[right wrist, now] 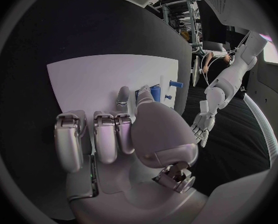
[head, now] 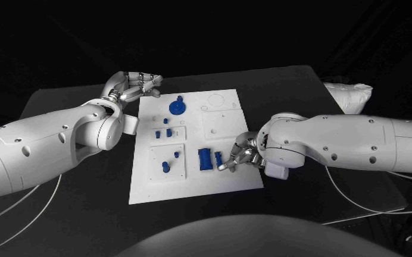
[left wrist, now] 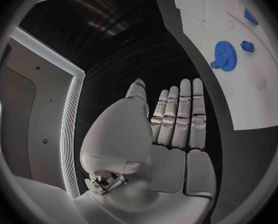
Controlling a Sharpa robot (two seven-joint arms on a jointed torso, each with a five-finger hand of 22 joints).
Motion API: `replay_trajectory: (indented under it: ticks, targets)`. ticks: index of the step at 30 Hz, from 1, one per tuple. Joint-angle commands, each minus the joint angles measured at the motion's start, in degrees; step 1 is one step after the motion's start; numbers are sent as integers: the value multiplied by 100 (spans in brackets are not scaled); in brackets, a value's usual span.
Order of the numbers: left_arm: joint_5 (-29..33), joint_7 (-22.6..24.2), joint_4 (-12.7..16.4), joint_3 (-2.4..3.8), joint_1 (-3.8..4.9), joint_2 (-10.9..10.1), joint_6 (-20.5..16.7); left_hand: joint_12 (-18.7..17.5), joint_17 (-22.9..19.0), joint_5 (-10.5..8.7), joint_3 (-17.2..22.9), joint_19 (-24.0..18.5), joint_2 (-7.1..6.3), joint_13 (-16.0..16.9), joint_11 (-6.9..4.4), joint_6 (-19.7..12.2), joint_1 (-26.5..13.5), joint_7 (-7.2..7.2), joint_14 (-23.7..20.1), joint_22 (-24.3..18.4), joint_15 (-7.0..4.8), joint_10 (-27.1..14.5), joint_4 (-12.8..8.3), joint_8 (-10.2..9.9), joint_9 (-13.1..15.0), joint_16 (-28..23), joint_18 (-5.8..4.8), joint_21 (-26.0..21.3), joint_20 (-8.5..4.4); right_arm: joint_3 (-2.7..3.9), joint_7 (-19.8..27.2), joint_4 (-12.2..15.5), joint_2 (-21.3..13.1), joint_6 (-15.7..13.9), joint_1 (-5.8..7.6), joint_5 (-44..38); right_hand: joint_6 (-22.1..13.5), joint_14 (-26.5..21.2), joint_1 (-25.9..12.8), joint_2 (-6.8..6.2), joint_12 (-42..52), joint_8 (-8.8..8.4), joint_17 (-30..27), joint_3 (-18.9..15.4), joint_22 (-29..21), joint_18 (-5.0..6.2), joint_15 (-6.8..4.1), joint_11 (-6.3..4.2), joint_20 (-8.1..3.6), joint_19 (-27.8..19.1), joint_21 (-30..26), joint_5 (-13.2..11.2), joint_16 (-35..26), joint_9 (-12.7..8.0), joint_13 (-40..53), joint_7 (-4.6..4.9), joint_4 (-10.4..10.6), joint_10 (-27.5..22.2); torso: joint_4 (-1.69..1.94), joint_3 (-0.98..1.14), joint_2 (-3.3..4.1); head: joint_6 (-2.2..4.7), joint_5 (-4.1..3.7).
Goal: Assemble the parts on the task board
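1. The white task board (head: 193, 176) lies flat in the middle of the black worktop (head: 77, 209). I can read no words or labels on it.
2. On the near part of the board stands a blue block (head: 204, 159). Just beside it, a small blue peg (head: 221, 160) is right at the fingers of the right robot hand (head: 241, 157).
3. The right robot hand rests at the board's near right edge with its fingers curled in. In the right wrist view the thumb hides the fingertips, so I cannot tell if it grips the peg.
4. Left of the block sit two small blue parts (head: 170, 160) in a square tray shape. They are too small to make out.
5. Farther back are more little blue pieces (head: 163, 133).
6. Farther still lies a round blue gear (head: 177, 106).
7. The left robot hand (head: 135, 85) is at the far left corner of the board. In the left wrist view its fingers (left wrist: 179, 117) are straight, side by side, holding nothing.
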Motion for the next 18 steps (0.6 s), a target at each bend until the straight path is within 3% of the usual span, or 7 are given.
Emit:
replay_trajectory:
  ticks: [1,18]
  targets:
    - [-23,42,9,5,4,17,84,39,-9,38,-25,41,48,6,-12,-25,15,-2,-48,-6,-10,-36,2,21,9,19,64,-25,17,3,-29,-35,14,28,0,-62,-37,597,38,42,-30,4,1509,6,1508,-38,-55,-36,-41,600,26,-10,23,5,1487,14,-28,588,-2,-1,1,0,-4]
    - [-23,39,11,5,4,20,82,40,-11,39,-31,43,52,6,-12,-26,17,-3,-50,-10,-10,-37,2,22,9,22,64,-28,17,2,-40,-118,80,64,-1,-84,-44,597,153,68,-30,-17,1509,38,1508,-38,-59,-40,-44,600,26,-11,23,31,1487,10,-108,588,1,-1,4,0,-7]
